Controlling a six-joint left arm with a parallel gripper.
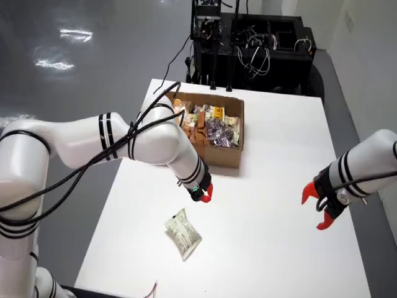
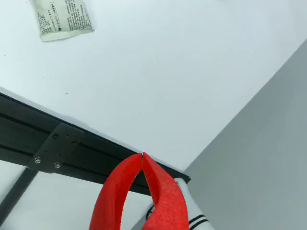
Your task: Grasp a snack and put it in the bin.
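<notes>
A pale green and white snack packet (image 1: 183, 233) lies flat on the white table (image 1: 267, 248), near the front left in the overhead view. It also shows at the top left of the wrist view (image 2: 64, 19). My gripper (image 1: 206, 192), on the left arm, hovers between the packet and the cardboard box (image 1: 223, 155), up and to the right of the packet. Its red fingers meet at the tips in the wrist view (image 2: 143, 155), shut and empty. The open box holds several wrapped snacks.
A second arm with an open red gripper (image 1: 317, 208) stands over the table's right side. Black equipment with cables (image 1: 254, 49) sits behind the table. The wrist view shows the table's black frame (image 2: 72, 143) and grey floor beyond it.
</notes>
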